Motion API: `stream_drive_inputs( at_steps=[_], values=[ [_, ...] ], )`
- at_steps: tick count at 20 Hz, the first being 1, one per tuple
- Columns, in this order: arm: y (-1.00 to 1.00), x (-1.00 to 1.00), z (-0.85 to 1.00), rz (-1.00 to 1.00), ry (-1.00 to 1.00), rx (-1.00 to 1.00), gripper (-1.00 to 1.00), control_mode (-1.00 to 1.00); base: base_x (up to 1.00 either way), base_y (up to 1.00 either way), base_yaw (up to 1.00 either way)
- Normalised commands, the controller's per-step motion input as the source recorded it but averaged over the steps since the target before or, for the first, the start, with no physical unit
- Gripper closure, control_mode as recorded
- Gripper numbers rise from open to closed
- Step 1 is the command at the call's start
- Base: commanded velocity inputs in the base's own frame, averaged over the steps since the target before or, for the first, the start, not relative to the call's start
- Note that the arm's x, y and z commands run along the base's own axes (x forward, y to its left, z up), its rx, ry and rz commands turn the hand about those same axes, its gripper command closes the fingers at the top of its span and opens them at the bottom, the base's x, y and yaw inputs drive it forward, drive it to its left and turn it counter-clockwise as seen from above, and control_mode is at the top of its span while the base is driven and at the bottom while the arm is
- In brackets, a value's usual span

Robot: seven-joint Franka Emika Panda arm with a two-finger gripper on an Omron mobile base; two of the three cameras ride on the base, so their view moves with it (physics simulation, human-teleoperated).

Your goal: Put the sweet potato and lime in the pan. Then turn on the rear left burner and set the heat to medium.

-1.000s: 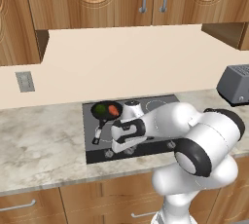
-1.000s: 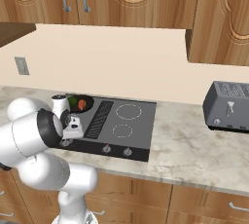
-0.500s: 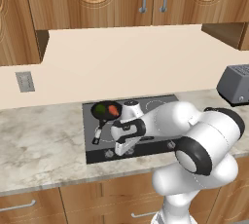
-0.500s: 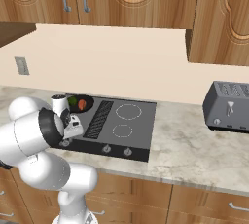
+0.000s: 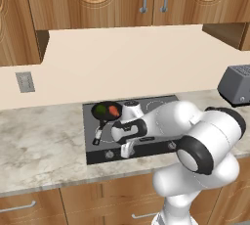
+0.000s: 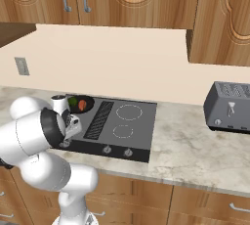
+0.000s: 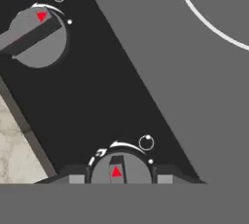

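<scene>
Hand view, gripper (image 7: 116, 179) fingers flanking a stove knob (image 7: 120, 169), grip unclear, red pointer upward.

End effector (image 5: 125, 151) lower, at front knob (image 7: 120, 170).

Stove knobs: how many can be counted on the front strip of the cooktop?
4, though the arm may hide more. In the right base view, two knobs sit right of center; in the left base view, two sit toward the left end, the second at the gripper.
</scene>
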Motion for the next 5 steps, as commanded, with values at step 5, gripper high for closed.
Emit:
stream_drive_inputs(
  at_steps=[5],
  values=[
    [0.0,0.0,-0.06,0.35,0.0,0.03,1.0,-1.0,0.0,0.0,0.0]
  ],
)
